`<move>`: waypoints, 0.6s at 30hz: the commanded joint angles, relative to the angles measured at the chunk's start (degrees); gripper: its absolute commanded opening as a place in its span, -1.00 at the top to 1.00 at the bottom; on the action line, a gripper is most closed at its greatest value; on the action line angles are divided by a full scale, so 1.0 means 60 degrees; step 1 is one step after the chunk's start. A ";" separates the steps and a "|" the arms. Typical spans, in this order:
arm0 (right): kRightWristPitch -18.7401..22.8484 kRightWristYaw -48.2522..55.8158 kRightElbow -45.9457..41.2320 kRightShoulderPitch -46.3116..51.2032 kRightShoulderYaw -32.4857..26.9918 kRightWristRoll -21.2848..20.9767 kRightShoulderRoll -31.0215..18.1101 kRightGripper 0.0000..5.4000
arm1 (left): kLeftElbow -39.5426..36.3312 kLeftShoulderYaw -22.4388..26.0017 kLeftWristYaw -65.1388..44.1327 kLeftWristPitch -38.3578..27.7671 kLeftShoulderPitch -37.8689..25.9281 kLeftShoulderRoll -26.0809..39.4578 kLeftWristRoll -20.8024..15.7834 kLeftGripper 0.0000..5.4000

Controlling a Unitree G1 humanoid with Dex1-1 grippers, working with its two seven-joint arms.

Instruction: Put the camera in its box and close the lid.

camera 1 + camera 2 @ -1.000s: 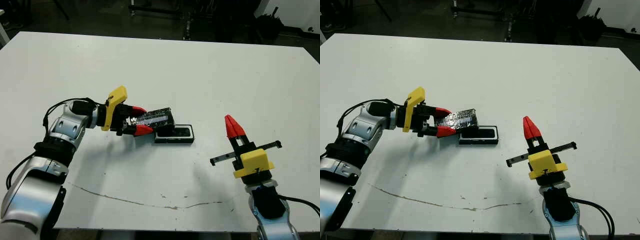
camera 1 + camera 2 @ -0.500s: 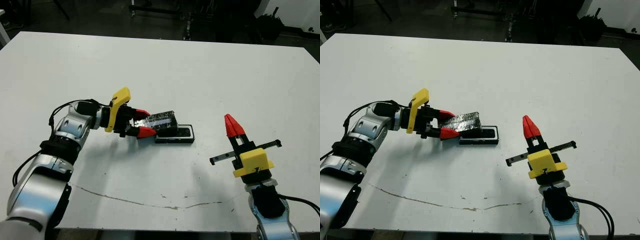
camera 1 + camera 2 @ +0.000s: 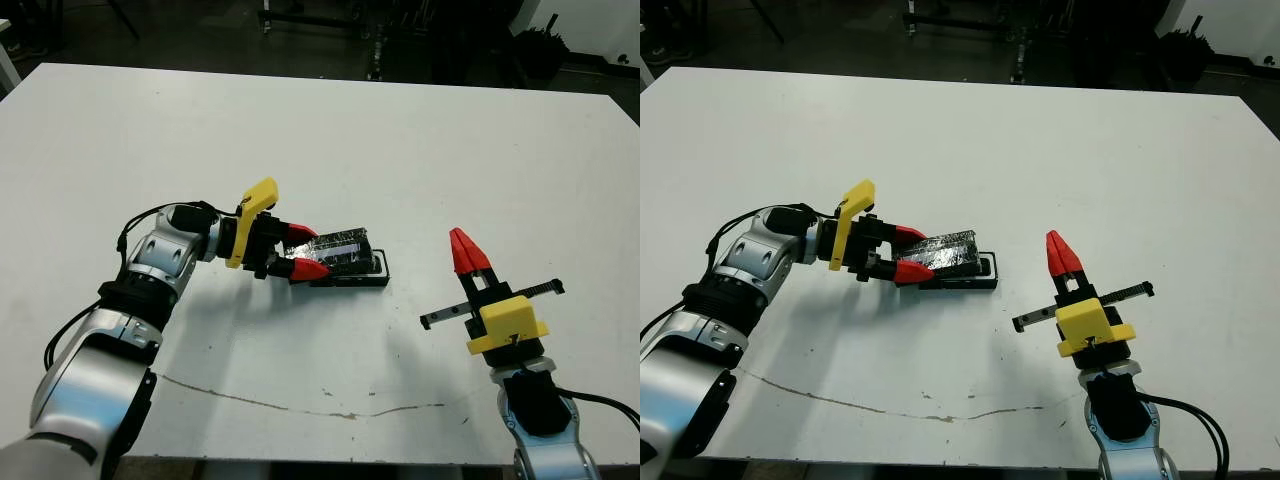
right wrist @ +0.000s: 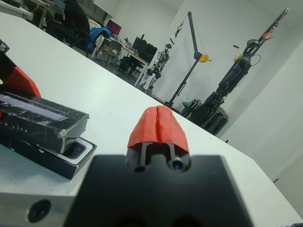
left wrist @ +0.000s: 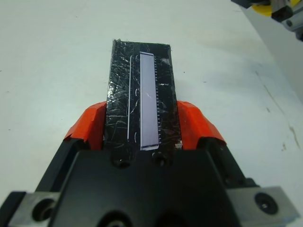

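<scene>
My left gripper (image 3: 306, 251) is shut on the lid (image 3: 342, 249), a glossy speckled black panel with a light strip (image 5: 150, 101). The lid lies slanted over the box (image 3: 377, 268), covering most of it; only the box's right end shows. In the right wrist view the lid (image 4: 40, 120) sits on top of the box (image 4: 49, 153), and a dark rounded end of the camera (image 4: 73, 150) shows inside the box's uncovered end. The rest of the camera is hidden. My right gripper (image 3: 462, 250) is shut on nothing, to the right of the box and well apart from it.
A thin dark scratch (image 3: 300, 405) runs across the white table (image 3: 400, 140) near its front edge. Stands and equipment (image 4: 196, 61) stand beyond the table's far edge, and a person (image 4: 75, 19) sits far off in the room.
My left gripper has carried the lid to the right, from beside the box's left end to over the box. The right arm has not moved.
</scene>
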 commanded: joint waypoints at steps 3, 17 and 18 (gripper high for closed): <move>0.0012 0.0037 0.0128 0.0024 -0.0088 0.0083 -0.0122 1.00 | -0.0077 -0.0233 -0.0195 0.0064 0.0414 -0.0090 0.0080 -0.17; 0.0036 0.0100 0.0054 0.0115 -0.0238 0.0218 -0.0243 1.00 | 0.0228 -0.0577 0.0734 -0.0682 0.0619 -0.0458 0.0597 -0.17; 0.0061 0.0106 0.0041 0.0124 -0.0243 0.0241 -0.0239 1.00 | 0.0246 -0.0598 0.0880 -0.0737 0.0619 -0.0493 0.0645 -0.17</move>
